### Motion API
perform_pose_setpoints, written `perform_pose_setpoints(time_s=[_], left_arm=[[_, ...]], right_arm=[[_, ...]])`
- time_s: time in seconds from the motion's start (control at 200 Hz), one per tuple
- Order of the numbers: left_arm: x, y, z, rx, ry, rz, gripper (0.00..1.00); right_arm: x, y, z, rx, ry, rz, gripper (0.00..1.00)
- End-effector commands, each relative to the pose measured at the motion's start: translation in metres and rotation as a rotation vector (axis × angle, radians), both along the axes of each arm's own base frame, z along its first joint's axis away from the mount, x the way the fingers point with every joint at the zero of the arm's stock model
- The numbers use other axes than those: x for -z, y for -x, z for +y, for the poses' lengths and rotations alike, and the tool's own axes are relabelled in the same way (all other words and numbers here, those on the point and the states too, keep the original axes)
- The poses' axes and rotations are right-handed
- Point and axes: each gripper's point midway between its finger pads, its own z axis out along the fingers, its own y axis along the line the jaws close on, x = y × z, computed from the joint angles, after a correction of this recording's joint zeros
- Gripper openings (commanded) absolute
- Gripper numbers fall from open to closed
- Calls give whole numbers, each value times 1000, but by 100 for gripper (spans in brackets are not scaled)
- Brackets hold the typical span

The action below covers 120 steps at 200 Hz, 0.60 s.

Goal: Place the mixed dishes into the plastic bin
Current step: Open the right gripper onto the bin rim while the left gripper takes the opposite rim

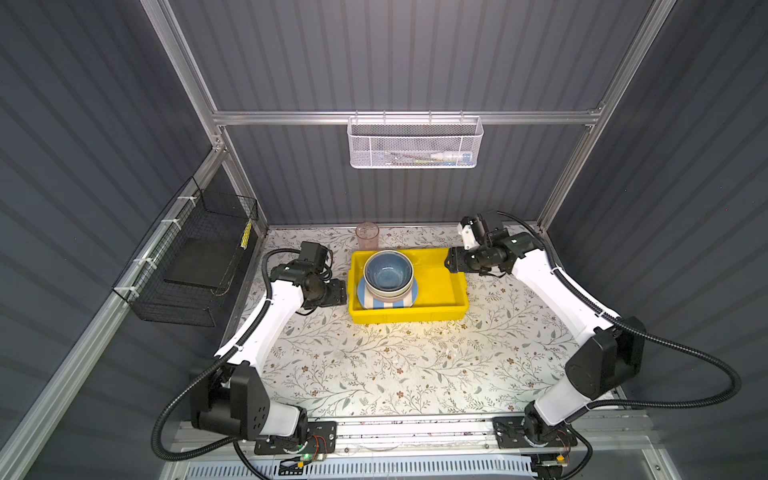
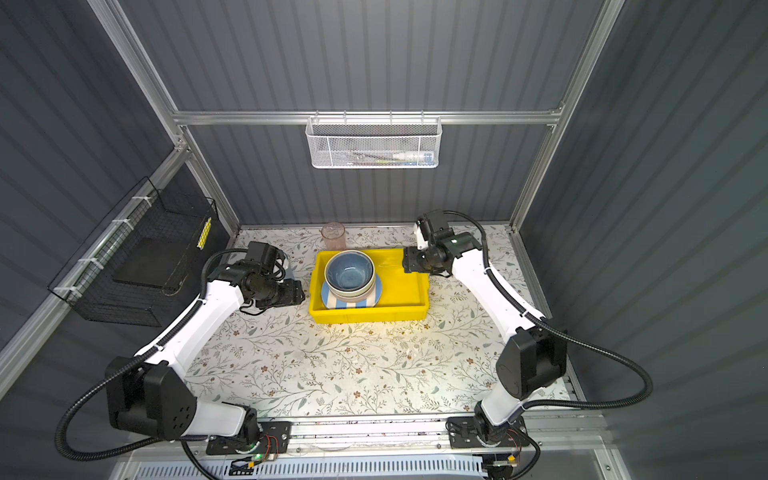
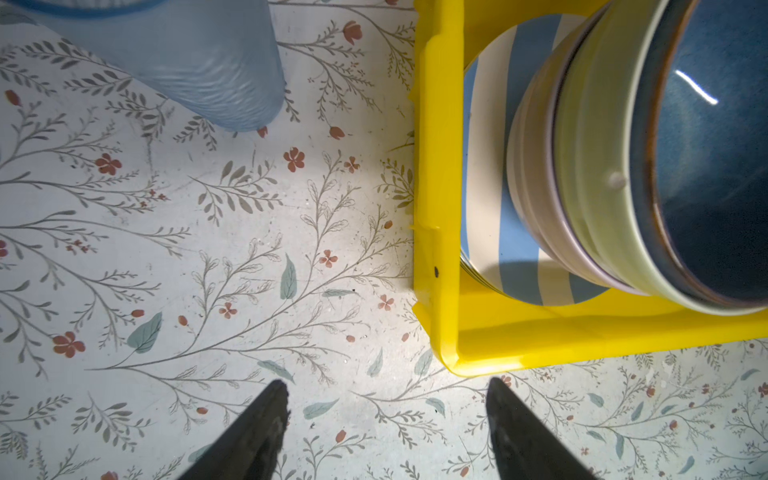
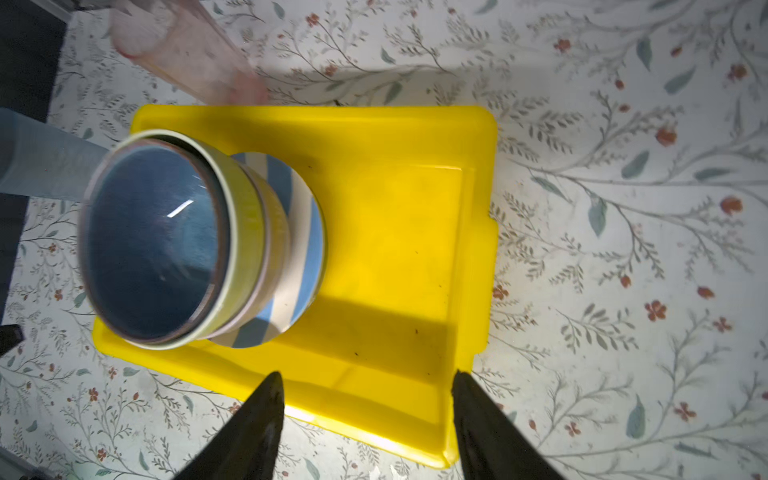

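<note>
- Both top views show the yellow bin (image 1: 440, 286) on the flowered table (image 1: 374, 374), toward 12 o'clock from the table's middle.
- A stack of dishes fills the 9 o'clock half of the bin. A blue and white striped plate (image 1: 386, 305) lies at the bottom.
- On the plate sits a lilac bowl (image 3: 532, 178), in it a pale green bowl (image 3: 594, 166), and in that a blue bowl (image 1: 388, 272), all with the mouth up.
- The 3 o'clock half of the bin holds no dishes.
- A pink tumbler (image 1: 367, 235) stands upright on the table at 11 o'clock from the bin, just outside its corner.
- A blue tumbler (image 3: 187, 62) stands on the table at 9 o'clock from the bin. In a top view only a sliver of it (image 2: 289, 272) shows behind the left arm.
- The left gripper (image 3: 387, 382) hangs above the table at 9 o'clock from the bin, just beside its wall. Its jaws are spread wide with nothing between them.
- The right gripper (image 4: 368, 374) hangs over the bin's 2 o'clock corner. Its jaws are spread apart and hold nothing, and both fingertips are well above the rim.
</note>
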Motion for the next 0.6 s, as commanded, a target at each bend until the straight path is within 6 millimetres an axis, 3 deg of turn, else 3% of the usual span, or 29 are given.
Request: perform_pose_setpoints(time_s=[0.0,0.25,0.595], left_arm=[[5,-5,-7,36,32,5,75],[30,-9,-20,76,65,53,66],[51,-13,-27,75,56,79,62]], right_arm=[[11,11,-12,36,-41,17,62],[55,36,-17,51,-67,103,58],[94,37,-26,79,-7,150,48]])
